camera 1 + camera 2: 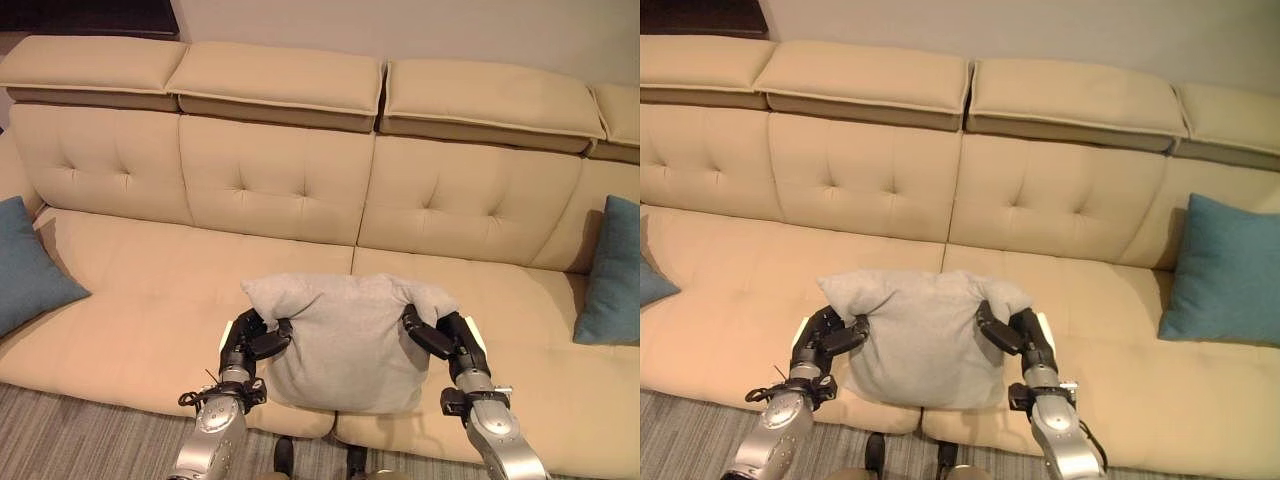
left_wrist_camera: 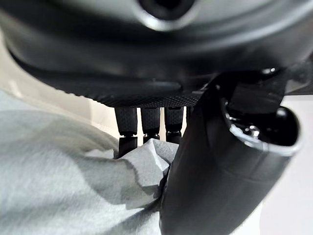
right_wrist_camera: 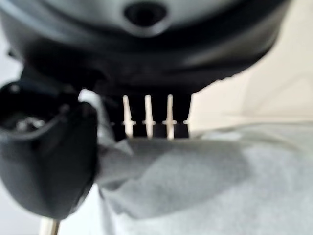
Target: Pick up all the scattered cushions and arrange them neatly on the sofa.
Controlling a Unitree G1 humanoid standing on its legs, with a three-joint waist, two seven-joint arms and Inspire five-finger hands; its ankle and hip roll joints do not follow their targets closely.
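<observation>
A light grey cushion [image 1: 345, 340] hangs upright over the front edge of the beige sofa [image 1: 150, 300], near its middle. My left hand [image 1: 247, 340] grips the cushion's left upper corner, thumb in front and fingers behind. On the other side my right hand [image 1: 440, 335] pinches the right upper corner the same way. The left wrist view shows grey cloth [image 2: 73, 181] caught between thumb and fingers [image 2: 146, 125]. Grey cloth [image 3: 205, 166] likewise sits under the fingers [image 3: 156, 122] in the right wrist view. A blue cushion [image 1: 30, 265] leans at the sofa's left end, another blue cushion [image 1: 1225, 270] at its right end.
The sofa's tufted backrest [image 1: 280, 180] and padded headrests [image 1: 280, 80] rise behind the seat. Striped grey carpet [image 1: 90, 440] runs along the sofa's front.
</observation>
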